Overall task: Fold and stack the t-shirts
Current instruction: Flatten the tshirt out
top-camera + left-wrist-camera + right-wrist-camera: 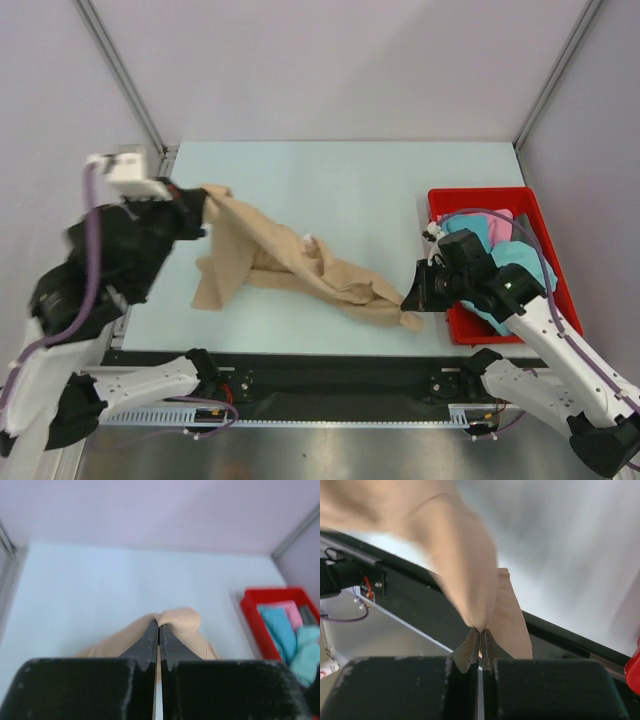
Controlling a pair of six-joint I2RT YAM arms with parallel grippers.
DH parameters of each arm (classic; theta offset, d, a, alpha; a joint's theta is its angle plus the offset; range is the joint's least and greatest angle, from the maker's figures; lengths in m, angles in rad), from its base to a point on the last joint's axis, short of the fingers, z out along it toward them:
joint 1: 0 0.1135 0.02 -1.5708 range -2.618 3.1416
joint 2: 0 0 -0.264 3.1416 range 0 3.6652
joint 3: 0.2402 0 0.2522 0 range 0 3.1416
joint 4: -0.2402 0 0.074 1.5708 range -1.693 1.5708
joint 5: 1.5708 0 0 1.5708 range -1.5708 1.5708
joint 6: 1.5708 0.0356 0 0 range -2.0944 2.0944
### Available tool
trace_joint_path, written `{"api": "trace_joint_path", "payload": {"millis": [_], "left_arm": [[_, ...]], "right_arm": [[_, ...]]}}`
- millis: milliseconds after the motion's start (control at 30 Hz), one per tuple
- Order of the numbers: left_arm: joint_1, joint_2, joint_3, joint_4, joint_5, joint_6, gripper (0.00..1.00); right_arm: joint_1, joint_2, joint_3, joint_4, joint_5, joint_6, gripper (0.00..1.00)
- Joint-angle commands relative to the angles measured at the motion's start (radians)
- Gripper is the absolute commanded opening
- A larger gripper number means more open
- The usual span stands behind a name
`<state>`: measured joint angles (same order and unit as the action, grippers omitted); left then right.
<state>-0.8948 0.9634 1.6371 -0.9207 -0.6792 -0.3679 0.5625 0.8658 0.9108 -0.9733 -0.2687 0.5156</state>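
Left tool (204,210): jaws pinched shut on a fold of the tan t-shirt (290,262); its own wrist view confirms cloth at the tips. Right tool (410,300): jaws likewise closed on the opposite end of the same garment, with cloth bunched at the tips.

Worktop (340,180): pale, and carries the garment between the two tools.

The tan t-shirt runs as a crumpled, twisted band from the left tool diagonally to the right tool. Its long axis lies tool to tool, far-left to near-right. It is raised at the left tool and sags onto the worktop in between, and a loose flap hangs beneath the left tool.

Red bin (480,193): just beyond and outboard of the right tool. It holds teal t-shirts (468,232) and a pink t-shirt (500,228), all unfolded.

Judgement: the garment is not yet flat. The coming move calls for both tools to draw apart along that axis to spread it. Each arm holds the end nearer to it.
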Motion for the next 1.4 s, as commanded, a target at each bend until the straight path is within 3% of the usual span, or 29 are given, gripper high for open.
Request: {"api": "trace_joint_path", "payload": {"millis": [0, 333, 467, 600, 1033, 1300, 1367], "left_arm": [[-0.003, -0.074, 0.021, 0.255, -0.096, 0.283, 0.00], [-0.003, 0.132, 0.312, 0.719, -0.120, 0.919, 0.00], [-0.003, 0.175, 0.447, 0.784, -0.103, 1.042, 0.00], [-0.003, 0.155, 0.552, 0.778, -0.079, 1.067, 0.00], [-0.003, -0.034, 0.529, 0.700, -0.005, 1.000, 0.00], [0.017, 0.156, 0.371, 0.865, -0.034, 1.141, 0.00], [0.094, 0.246, 0.363, 0.826, 0.027, 1.025, 0.00]], "right_arm": [[0.043, -0.045, 0.091, -0.042, 0.026, 0.006, 0.00], [0.060, -0.228, 0.210, -0.005, -0.061, -0.043, 0.00], [0.060, -0.186, 0.376, -0.034, -0.009, -0.094, 0.00], [0.062, -0.102, 0.488, 0.027, -0.078, -0.101, 0.00], [0.062, -0.025, 0.649, 0.024, -0.300, -0.098, 0.00], [0.060, 0.062, 0.540, 0.071, -0.236, -0.091, 0.00], [0.054, 0.102, 0.514, 0.114, -0.219, -0.077, 0.00]]}}
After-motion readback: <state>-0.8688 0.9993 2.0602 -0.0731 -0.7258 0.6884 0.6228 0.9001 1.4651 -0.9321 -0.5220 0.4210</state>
